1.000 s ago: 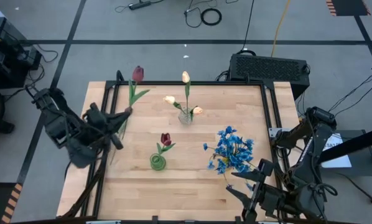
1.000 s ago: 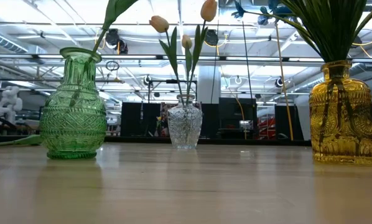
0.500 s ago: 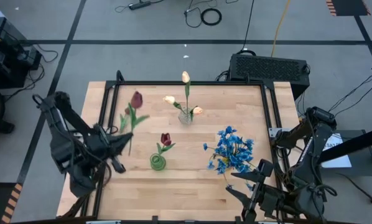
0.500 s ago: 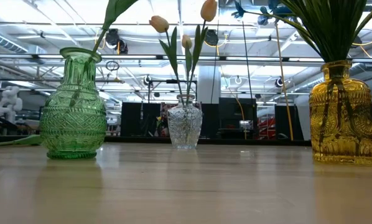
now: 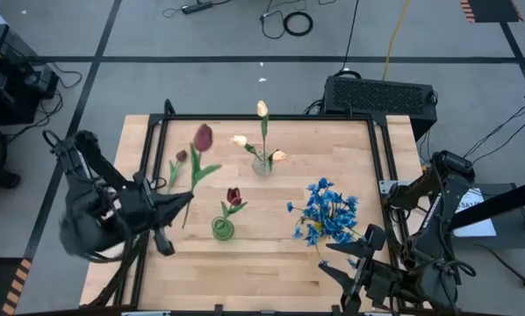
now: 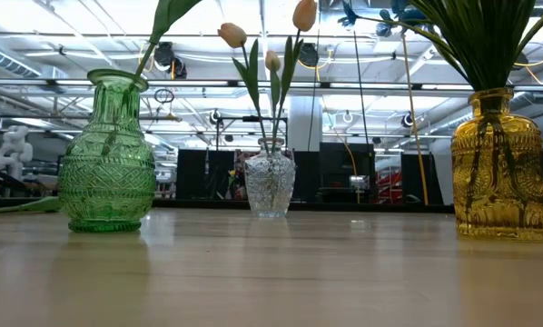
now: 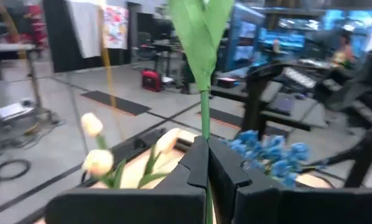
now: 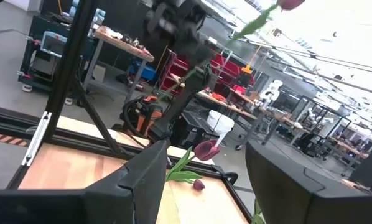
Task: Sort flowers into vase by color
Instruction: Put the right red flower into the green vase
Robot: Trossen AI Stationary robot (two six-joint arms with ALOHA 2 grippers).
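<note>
Left gripper (image 5: pixel 185 200) is clamped shut on the stem of a dark red tulip (image 5: pixel 203 136), holding it in the air to the left of the clear vase (image 5: pixel 262 164), bloom tilted up toward the table's (image 5: pixel 271 263) far edge; the left wrist view shows the green stem pinched right between the fingers (image 7: pixel 195 165). Another small red bud (image 5: pixel 181 156) lies on the wood just left of that lifted bloom. The green vase (image 5: pixel 223 229), in front and to the left of the clear vase, already holds one red tulip (image 5: pixel 234 197). The clear vase itself carries the cream tulips (image 5: pixel 262 109). To its right and nearer the front, the blue flowers (image 5: pixel 327 211) fill the yellow vase (image 6: pixel 498 168). Right gripper (image 5: pixel 355 263) waits at the front edge beyond the blue bunch, jaws standing apart with nothing between them.
</note>
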